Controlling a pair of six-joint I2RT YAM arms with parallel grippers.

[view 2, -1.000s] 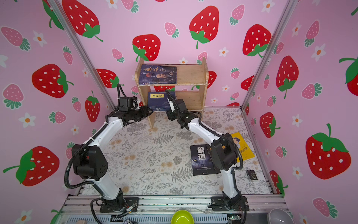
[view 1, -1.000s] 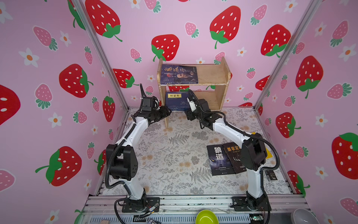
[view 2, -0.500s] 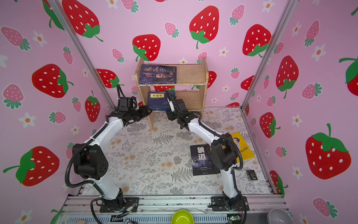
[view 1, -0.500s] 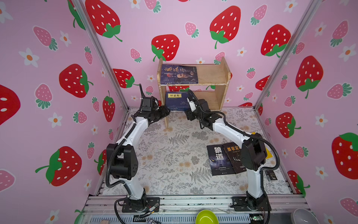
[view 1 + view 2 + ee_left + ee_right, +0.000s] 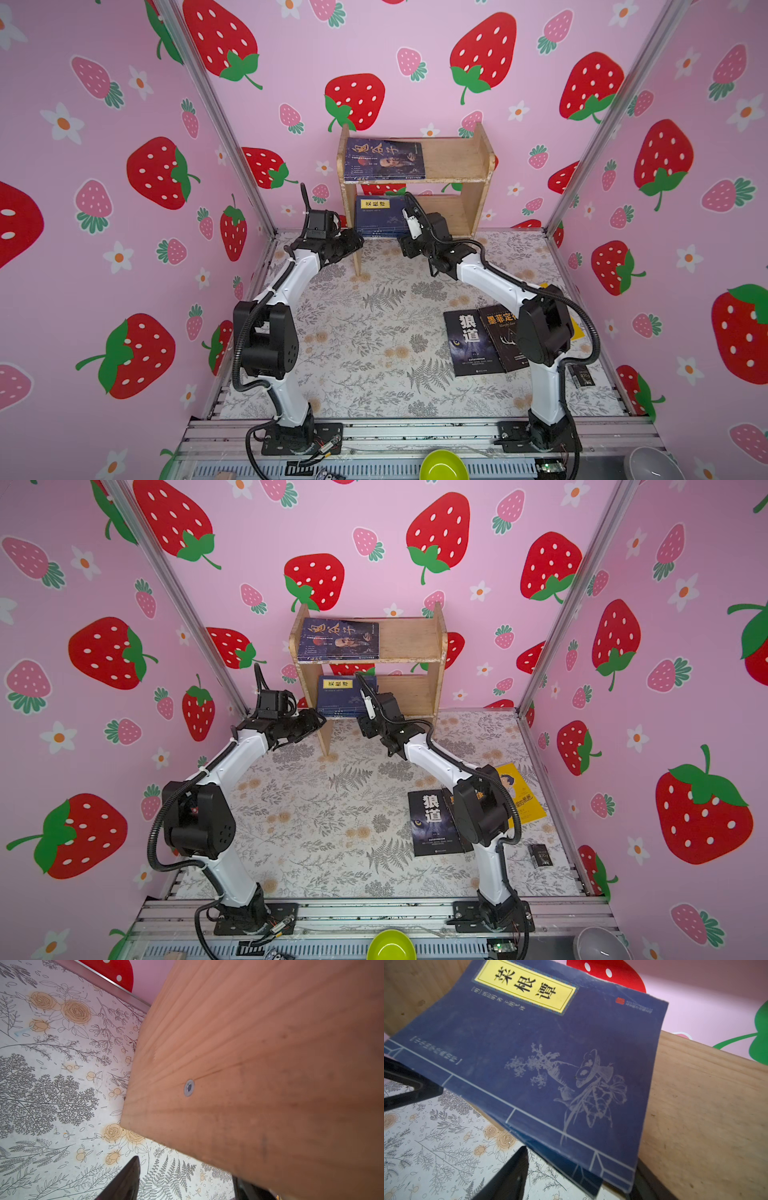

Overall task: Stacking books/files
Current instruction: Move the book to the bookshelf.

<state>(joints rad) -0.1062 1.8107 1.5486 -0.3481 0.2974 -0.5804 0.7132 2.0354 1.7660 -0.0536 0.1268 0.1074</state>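
You have both arms reaching to the wooden shelf (image 5: 455,160) at the back of the table (image 5: 374,332). Your left end effector (image 5: 356,244) is at the front edge of the shelf's left side panel. In the left wrist view its fingers (image 5: 126,1180) stand well apart. A strip of table shows between the nearer finger and the wood, so it holds nothing.

Your right end effector (image 5: 581,1159) is in front of the lower shelf, at the stack of navy books (image 5: 377,216) with the yellow label. The stack lies flat at the left end of the lower shelf, and its near corner juts over the front edge. The right fingers (image 5: 508,1178) are apart too, one on each side of this corner, and they are partly closed.

The blue portrait book (image 5: 384,160) lies flat on the top shelf, at its left end. On the table near the right arm's base you find a black book (image 5: 469,343) with a wolf's eye on it. A second black book (image 5: 500,336) touches its right edge, and a yellow book (image 5: 519,798) is partly hidden by the arm.
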